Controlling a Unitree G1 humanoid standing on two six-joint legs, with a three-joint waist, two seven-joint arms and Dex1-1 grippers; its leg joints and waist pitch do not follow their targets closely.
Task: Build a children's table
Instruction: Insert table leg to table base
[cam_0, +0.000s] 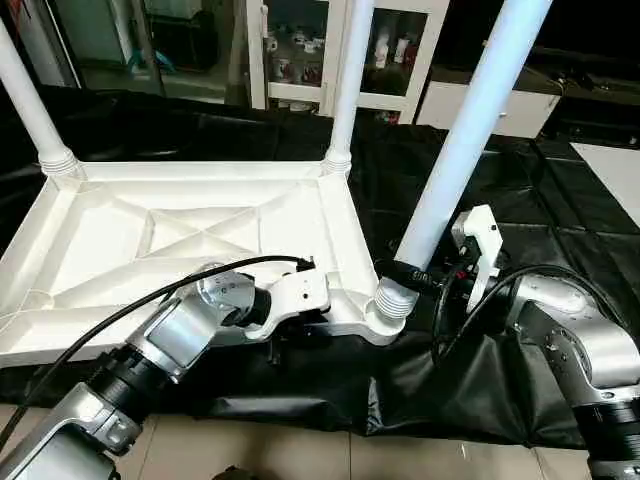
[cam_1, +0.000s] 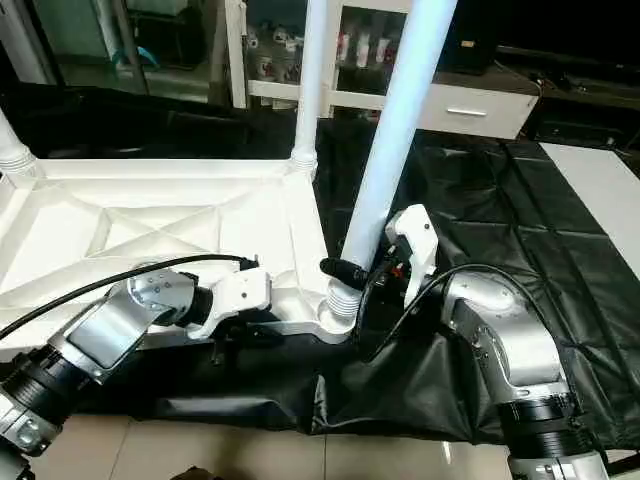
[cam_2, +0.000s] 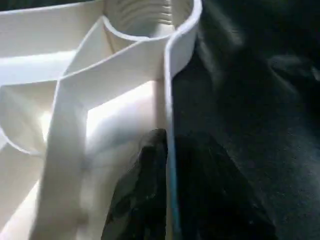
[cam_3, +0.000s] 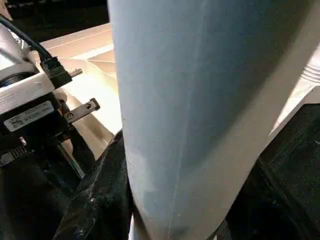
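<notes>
The children's table lies upside down on a black sheet, its ribbed white top (cam_0: 180, 230) facing up. Three white legs stand in corner sockets: far left (cam_0: 25, 95), far middle (cam_0: 350, 70) and near right (cam_0: 470, 130). My left gripper (cam_0: 290, 333) is at the near rim. In the left wrist view its black fingers (cam_2: 145, 175) sit on either side of the thin rim wall (cam_2: 170, 100), shut on it. My right gripper (cam_0: 405, 275) is shut around the near-right leg just above its ribbed socket (cam_0: 393, 298). That leg (cam_3: 190, 100) looms close in the right wrist view.
The black sheet (cam_0: 520, 200) covers the floor under and to the right of the top. A white cabinet with glass doors (cam_0: 300, 50) stands behind. A white surface (cam_0: 615, 170) lies at the far right. Tiled floor (cam_0: 280, 450) shows nearest me.
</notes>
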